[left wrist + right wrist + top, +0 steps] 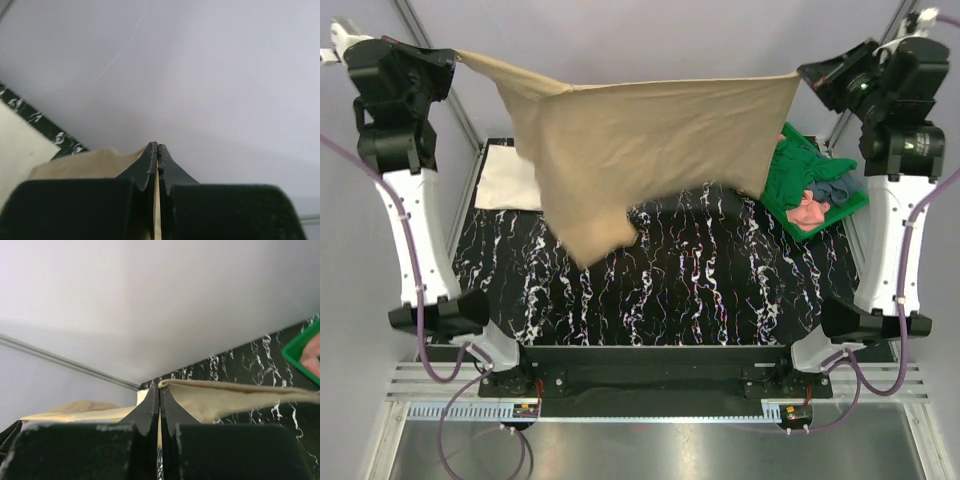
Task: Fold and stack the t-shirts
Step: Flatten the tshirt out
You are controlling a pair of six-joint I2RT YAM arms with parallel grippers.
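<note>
At the left gripper [158, 146], jaws pressed fully together, a thin edge of the tan t-shirt [650, 140] pinched between the tips. It is raised high over the far-left corner of the desk [720, 290].

At the right gripper [159, 389], same picture: jaws closed tight, clamped on the opposite corner of that shirt, high over the far-right corner.

Between the two, the tan t-shirt hangs spread in the air. Top edge taut, close to level. The body drapes down over the far half of the desk. The lower hem runs slanted, its lowest point drooping left of centre. Cannot tell whether that tip touches the surface.

The cream-white t-shirt [508, 178] lies flat and folded at the far-left edge of the desk, partly hidden behind the hanging cloth.

The green tray [848, 207] sits at the far-right edge, skewed to the desk's sides. Crumpled in it: the dark green t-shirt [800, 165], spilling over the tray's far side, then the grey-blue t-shirt [832, 190] and the salmon-pink t-shirt [807, 212] bunched toward the near side.
</note>
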